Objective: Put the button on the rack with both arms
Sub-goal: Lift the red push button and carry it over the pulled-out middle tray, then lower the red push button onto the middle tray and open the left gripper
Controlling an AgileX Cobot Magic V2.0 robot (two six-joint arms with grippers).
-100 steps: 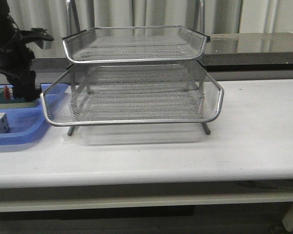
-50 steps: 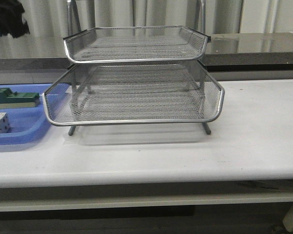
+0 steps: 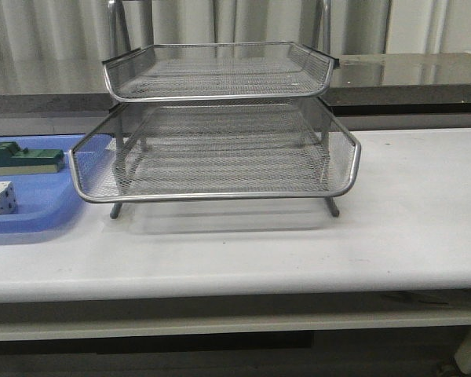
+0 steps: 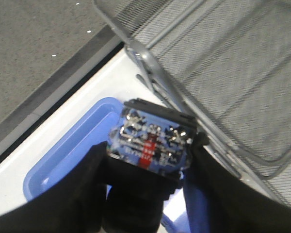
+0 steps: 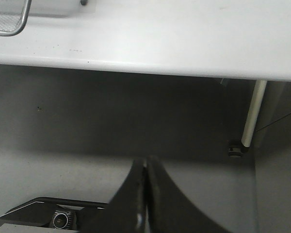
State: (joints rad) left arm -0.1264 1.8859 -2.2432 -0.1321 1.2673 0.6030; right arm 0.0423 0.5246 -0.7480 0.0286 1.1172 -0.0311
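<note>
The left gripper (image 4: 148, 170) clamps the button (image 4: 150, 143) by its blue end, apparently above the blue tray (image 4: 63, 160); the rack (image 4: 223, 68) lies just beside; the right gripper (image 5: 144, 182) hangs closed, empty, well apart.

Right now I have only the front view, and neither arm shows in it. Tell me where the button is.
Observer: The left gripper has it. It is shut on the sides of the button, with the blue rear block facing the wrist camera.
Operator: Give me what lies under it.
Observer: One end of the blue tray, with a corner of the rack close beside it.
Operator: Now report the right arm.
Observer: The right gripper is shut and empty. It hangs out past the front edge of the table, with only floor beneath it.
</note>
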